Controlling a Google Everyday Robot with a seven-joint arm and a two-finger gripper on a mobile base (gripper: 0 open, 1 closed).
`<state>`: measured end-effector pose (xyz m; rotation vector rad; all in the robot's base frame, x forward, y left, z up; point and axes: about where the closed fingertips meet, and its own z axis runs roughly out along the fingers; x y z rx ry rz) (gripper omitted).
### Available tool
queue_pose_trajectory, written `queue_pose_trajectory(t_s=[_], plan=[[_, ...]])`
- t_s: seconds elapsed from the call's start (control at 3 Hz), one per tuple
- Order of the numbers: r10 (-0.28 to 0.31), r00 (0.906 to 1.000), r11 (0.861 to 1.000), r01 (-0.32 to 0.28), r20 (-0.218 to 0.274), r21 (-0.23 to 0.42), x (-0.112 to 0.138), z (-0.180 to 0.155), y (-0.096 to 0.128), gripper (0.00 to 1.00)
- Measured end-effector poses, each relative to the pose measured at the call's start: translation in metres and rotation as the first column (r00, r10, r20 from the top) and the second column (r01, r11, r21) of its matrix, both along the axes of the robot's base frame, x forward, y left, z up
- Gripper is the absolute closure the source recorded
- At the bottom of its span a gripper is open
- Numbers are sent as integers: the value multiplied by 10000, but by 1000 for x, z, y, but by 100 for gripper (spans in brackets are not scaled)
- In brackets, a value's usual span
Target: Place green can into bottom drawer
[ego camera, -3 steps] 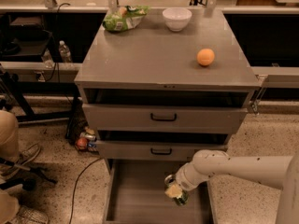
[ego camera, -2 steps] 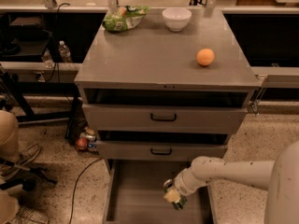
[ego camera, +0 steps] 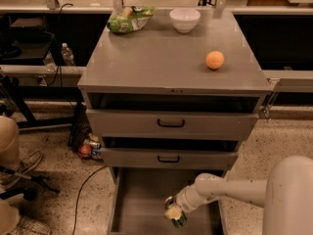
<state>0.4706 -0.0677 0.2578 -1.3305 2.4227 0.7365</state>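
The bottom drawer (ego camera: 139,197) is pulled out at the foot of the grey cabinet, and its flat floor shows. My gripper (ego camera: 172,210) reaches in from the right on a white arm and hangs low over the drawer's middle. It is shut on the green can (ego camera: 179,221), which is partly hidden by the fingers. The can's dark green lower end shows just above the drawer floor; I cannot tell whether it touches.
Two shallower drawers with black handles (ego camera: 171,123) (ego camera: 168,158) stand slightly open above. On the cabinet top lie an orange (ego camera: 214,59), a white bowl (ego camera: 184,19) and a green snack bag (ego camera: 129,19). Cans (ego camera: 88,148) and a cable lie on the floor at left.
My gripper with the green can has moved a little down and to the left, deeper over the bottom drawer. Nothing else has moved.
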Motion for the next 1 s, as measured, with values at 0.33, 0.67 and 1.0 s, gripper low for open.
queue_pose_trajectory(t_s=[0.33, 0.67, 1.0], plan=[[33, 9998, 9993, -25, -199, 385, -3, -29, 16, 100], [6, 9996, 9994, 3, -281, 352, -4, -45, 27, 100], [-1, 9999, 9988, 8, -131, 482, 2, -71, 51, 100]])
